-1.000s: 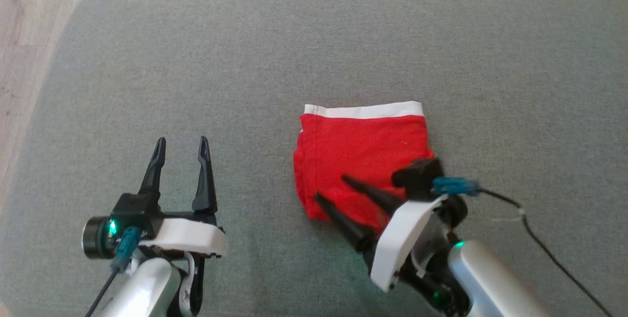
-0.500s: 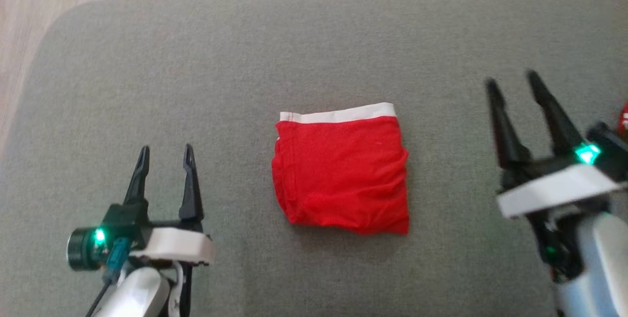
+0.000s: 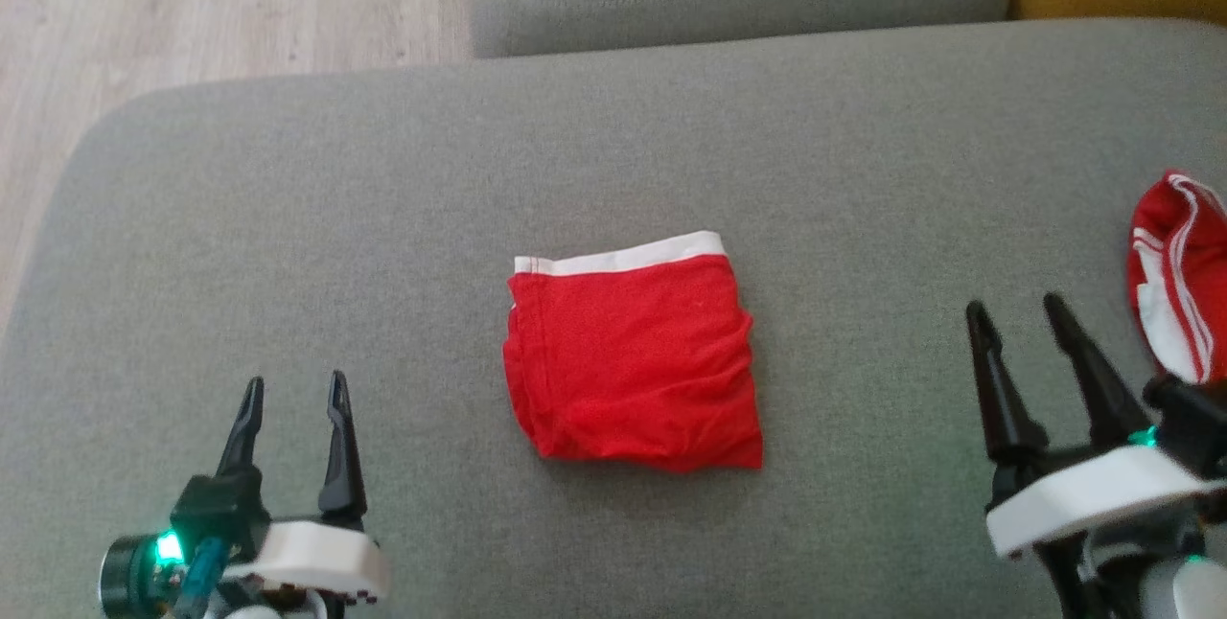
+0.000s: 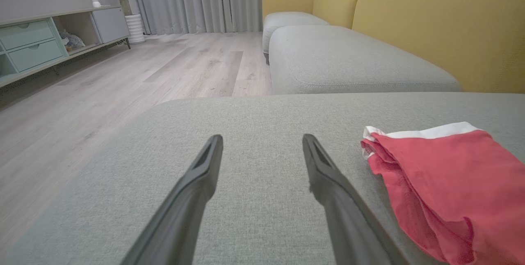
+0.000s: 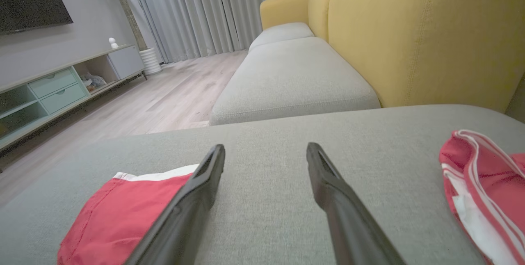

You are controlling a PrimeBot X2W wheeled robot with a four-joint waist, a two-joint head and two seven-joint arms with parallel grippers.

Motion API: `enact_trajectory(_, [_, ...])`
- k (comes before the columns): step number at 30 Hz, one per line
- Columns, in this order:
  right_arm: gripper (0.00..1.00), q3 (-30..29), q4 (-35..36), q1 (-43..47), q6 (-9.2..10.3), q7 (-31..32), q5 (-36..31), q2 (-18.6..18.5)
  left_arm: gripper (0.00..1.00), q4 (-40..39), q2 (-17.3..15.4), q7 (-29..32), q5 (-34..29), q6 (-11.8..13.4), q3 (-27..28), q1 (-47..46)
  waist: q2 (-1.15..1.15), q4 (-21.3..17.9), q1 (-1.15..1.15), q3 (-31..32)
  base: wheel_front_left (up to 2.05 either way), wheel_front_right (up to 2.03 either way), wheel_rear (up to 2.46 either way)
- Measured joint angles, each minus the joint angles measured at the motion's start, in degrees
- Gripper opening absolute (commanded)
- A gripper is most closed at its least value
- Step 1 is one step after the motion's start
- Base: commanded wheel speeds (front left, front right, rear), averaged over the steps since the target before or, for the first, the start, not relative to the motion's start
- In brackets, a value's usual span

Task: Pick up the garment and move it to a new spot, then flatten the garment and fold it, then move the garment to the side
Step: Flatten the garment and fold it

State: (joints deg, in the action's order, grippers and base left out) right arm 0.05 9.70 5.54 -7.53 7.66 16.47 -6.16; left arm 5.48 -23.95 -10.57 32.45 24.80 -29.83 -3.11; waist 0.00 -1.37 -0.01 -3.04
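Garment (image 3: 633, 365) at centre frame of the head view: we see a folded red rectangle with a white waistband along its upper edge, lying flat on the grey cushion (image 3: 383, 217). At lower left we note the left gripper (image 3: 295, 379), its two dark fingers spread with nothing between them, well apart from the garment's left edge. At lower right stands the right gripper (image 3: 1014, 305), likewise parted and empty, clear of the garment's right edge. At the right border we mark a striped red cloth (image 3: 1174, 274), bunched just beside the right gripper. In the left wrist view we find the garment at lower right; in the right wrist view it is at lower left, partly behind one finger. Wooden floor (image 3: 192, 6) occupies the upper left corner.
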Motion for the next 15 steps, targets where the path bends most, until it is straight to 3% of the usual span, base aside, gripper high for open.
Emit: enact_trajectory(15, [1.00, 1.3, 1.9, 4.6, 0.00, 1.7, -0.9, 1.1, 1.00, -0.9, -0.9, 2.0, 0.9, 0.9, -1.4, 3.6, 0.00, 0.2, 0.00, 3.4, 0.00, 0.00, 0.00])
